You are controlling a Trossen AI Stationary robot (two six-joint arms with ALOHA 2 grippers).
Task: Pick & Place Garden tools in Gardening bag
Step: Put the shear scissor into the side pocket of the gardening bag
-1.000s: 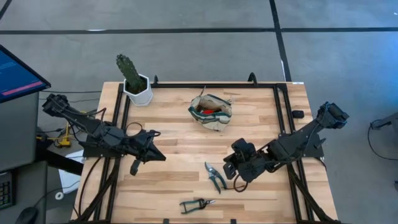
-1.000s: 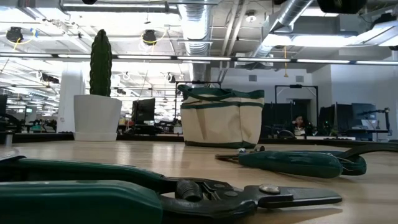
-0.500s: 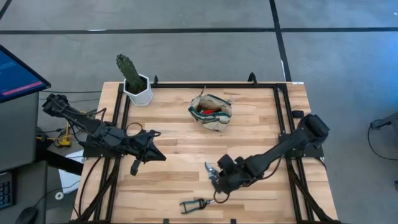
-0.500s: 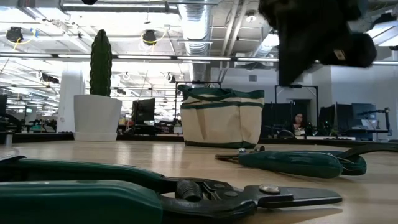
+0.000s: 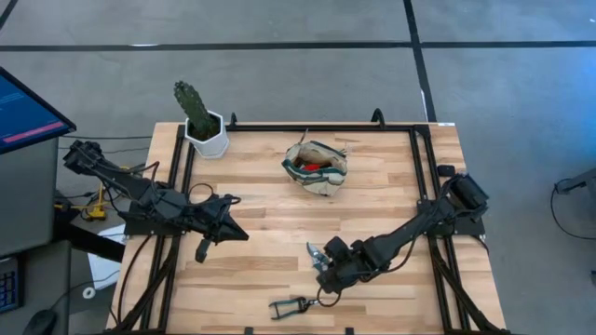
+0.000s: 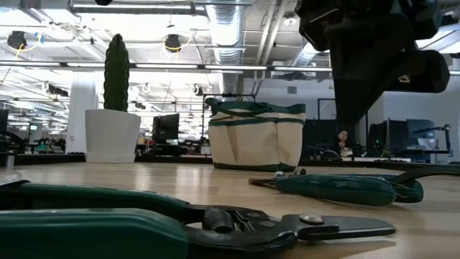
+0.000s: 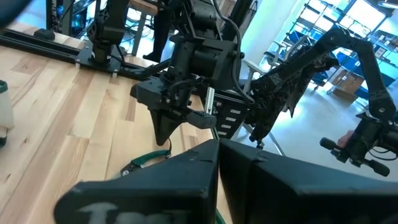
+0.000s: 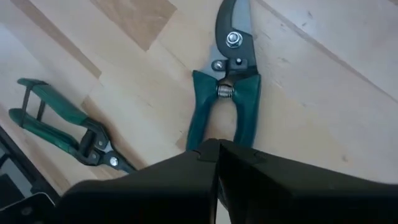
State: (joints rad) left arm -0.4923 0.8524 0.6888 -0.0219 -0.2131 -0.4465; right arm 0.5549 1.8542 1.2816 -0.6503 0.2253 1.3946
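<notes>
Green-handled pruning shears (image 8: pixel 230 93) lie flat on the wooden table (image 5: pixel 270 214), right of middle. My right gripper (image 8: pixel 217 152) hangs shut just above their handles, pointing steeply down; the low view shows a gap between the right gripper (image 6: pixel 352 119) and the shears (image 6: pixel 338 188). A second pair of green shears (image 5: pixel 293 305) lies by the near edge. The beige gardening bag (image 5: pixel 315 167) with green trim stands upright at the far middle, with a red item inside. My left gripper (image 5: pixel 233 228) waits shut above the table's left side.
A potted cactus in a white pot (image 5: pixel 198 116) stands at the far left corner. A black frame rail (image 5: pixel 419 167) runs along the table's sides. Bare wood lies between the bag and the shears. A monitor (image 5: pixel 23 116) stands off the left side.
My right gripper has come down and toward the table's near-left, tipping from a shallow slant to point steeply down over the shears right of middle. Its fingers have stayed shut. The shears and the bag have not moved.
</notes>
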